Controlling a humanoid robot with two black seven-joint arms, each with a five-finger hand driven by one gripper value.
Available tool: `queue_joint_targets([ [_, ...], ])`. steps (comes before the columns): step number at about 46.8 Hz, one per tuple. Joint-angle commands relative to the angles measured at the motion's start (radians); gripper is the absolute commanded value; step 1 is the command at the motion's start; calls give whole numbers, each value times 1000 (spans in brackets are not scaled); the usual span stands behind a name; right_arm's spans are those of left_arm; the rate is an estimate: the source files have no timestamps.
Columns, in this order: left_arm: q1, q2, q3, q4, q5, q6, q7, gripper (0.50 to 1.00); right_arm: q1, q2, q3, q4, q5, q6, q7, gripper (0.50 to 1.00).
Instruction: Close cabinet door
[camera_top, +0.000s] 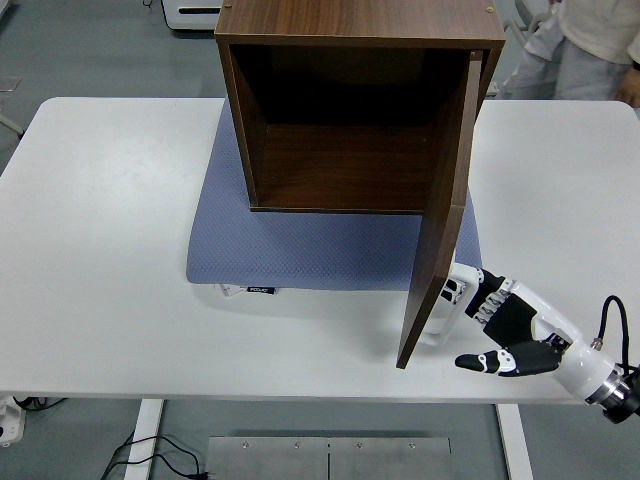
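Observation:
A dark brown wooden cabinet stands on a blue-grey mat at the table's middle. Its inside is empty. Its door, hinged on the right side, stands open and juts toward me, nearly edge-on. My right hand is at the door's lower outer face, fingers spread flat against it and thumb stretched out to the left. It holds nothing. My left arm is out of view.
The white table runs wide to the left of the mat. A person in light clothes stands beyond the table's far right corner. A white unit stands on the floor behind the cabinet.

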Motion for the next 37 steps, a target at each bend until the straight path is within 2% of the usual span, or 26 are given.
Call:
queue_joint_targets([
  [1, -1, 0, 0, 0, 0, 0, 0, 1000, 8, 9, -10, -1, 0, -2, -2, 1000],
  [21, -1, 0, 0, 0, 0, 0, 1, 1000, 79, 81, -85, -18, -11, -12, -14, 1000],
  [37, -1, 0, 0, 0, 0, 0, 0, 1000, 140, 141, -154, -49, -12, -68, -19, 1000],
])
